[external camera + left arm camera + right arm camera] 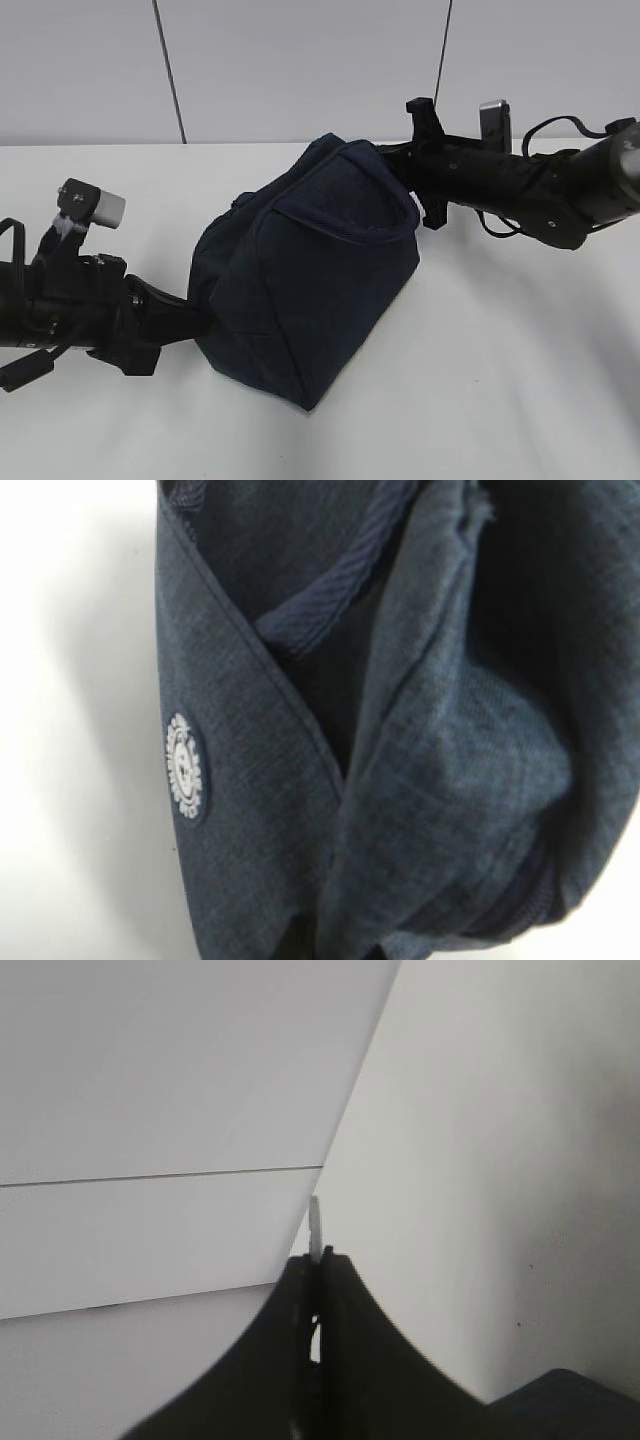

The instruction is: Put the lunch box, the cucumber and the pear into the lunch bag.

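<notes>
Lunch bag (300,285) sits mid-desk (500,400), tipped over, looks closed up; navy fabric, rope-like handle (345,225) arcing across the upper face. Lunch box, cucumber, pear not visible in any view, probably already inside the bag, can't confirm. If so, this would be the closing or finishing step, task near done.

Left gripper (200,325) comes in low from the left and butts against the bag's lower left end. Likely bracing or pinching the fabric so the bag doesn't slide while the other arm works the top. Left wrist view is all bag fabric up close: round white logo patch (186,766), a fold of cloth, a bit of handle cord (335,590). The jaws themselves aren't in that frame and the tips are hidden by fabric in the exterior view, but they're clenched.

Right gripper (318,1260) is at the bag's top right corner, reaching in from the right. In the right wrist view the jaws are pressed together on nothing; the thin silvery sliver (316,1225) is the shiny fingertip itself. Camera looks past it at wall and desk, with just a dark bag corner (570,1400) at bottom right.

Bag lies between the two grippers, touched at both ends.
</notes>
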Robot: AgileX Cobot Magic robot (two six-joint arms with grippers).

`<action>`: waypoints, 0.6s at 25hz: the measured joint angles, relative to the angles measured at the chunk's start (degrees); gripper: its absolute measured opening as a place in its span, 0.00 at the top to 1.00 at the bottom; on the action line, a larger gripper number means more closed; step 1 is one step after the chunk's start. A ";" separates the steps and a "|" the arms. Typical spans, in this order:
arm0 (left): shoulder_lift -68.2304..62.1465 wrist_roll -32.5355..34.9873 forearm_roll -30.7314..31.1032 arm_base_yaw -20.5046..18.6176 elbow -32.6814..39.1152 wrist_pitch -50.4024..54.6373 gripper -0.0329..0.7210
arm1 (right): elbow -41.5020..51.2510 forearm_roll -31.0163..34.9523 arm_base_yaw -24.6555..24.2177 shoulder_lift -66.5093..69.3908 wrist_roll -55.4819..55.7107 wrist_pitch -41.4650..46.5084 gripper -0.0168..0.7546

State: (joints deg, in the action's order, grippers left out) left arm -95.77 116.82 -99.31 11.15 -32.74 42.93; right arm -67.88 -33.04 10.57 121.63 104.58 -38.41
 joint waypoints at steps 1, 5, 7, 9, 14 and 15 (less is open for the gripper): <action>0.00 0.00 0.00 0.00 0.00 0.00 0.95 | 0.00 0.43 0.00 0.00 -0.60 -0.43 0.98; 0.00 0.00 0.00 0.00 0.06 -0.19 0.91 | 0.00 1.30 -0.48 0.20 -5.93 -3.77 0.80; 0.00 0.00 0.00 0.00 0.23 -0.69 0.84 | 0.00 1.54 -1.17 0.24 -6.64 -5.93 0.60; 0.00 0.00 0.00 0.00 0.43 -1.19 0.76 | 0.00 1.54 -2.26 0.33 -6.87 -8.48 0.43; 0.06 0.00 0.00 0.00 0.50 -2.08 0.59 | 0.00 -0.58 -5.80 0.33 -6.99 -16.01 0.28; 0.16 0.00 0.00 0.00 0.50 -2.41 0.58 | 0.00 -1.76 -6.62 0.33 -6.88 -17.29 0.27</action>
State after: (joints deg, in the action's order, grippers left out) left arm -95.62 116.82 -99.31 11.15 -32.24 40.52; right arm -67.88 -34.80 3.94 121.96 97.71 -55.69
